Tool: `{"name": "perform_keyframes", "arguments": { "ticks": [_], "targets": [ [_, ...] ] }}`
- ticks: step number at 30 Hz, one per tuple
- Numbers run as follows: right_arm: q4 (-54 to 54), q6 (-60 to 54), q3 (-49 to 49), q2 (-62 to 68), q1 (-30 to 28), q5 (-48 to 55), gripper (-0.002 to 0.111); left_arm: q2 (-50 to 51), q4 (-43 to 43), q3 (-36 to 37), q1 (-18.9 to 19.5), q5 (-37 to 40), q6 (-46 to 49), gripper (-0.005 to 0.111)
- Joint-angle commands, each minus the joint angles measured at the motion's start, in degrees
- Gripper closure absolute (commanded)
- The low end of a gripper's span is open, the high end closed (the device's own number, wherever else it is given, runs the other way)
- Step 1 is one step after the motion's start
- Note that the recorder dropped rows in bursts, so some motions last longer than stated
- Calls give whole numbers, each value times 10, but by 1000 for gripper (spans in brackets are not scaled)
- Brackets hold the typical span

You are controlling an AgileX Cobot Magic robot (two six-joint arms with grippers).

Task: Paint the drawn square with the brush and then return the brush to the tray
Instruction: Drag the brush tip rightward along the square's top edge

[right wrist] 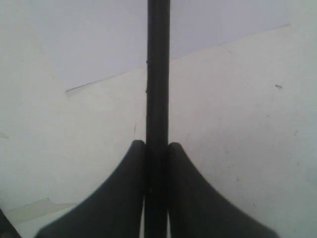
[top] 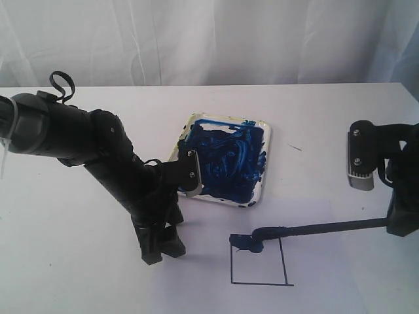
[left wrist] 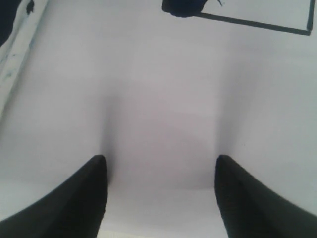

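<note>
progress: early, only one corner of drawn square (top: 258,261) dabbed blue | remaining: fill rest, return brush (top: 314,229) to tray (top: 265,163) | right gripper (right wrist: 157,145): pinching brush | left gripper (left wrist: 161,158): spread, empty

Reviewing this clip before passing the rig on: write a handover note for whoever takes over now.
Left claw: open, empty, low over the white surface beside the drawn square.
Right claw: shut on the brush, tip on the square's upper-left corner in the exterior view.
Tray: beyond the square, smeared blue.
Done: one small blue dab in that corner.
Left: paint the rest of the square, return the brush to the tray.
</note>
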Motion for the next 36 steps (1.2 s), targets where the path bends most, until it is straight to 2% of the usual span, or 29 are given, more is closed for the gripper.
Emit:
{"name": "perform_keyframes", "arguments": {
  "ticks": [1,13,30,36],
  "targets": [
    [5,-10,2,7,1,-2,108,21,9,9,-3,26,-2,40],
    [43,-38,2,18,1,-3,108,21,9,9,-3,26,-2,40],
    [-10,-7,2,22,1,42,108,21,10,9,-3,29,-2,40],
    [-45,44,2,22,1,43,108,21,10,9,-3,29,-2,40]
  ]
}}
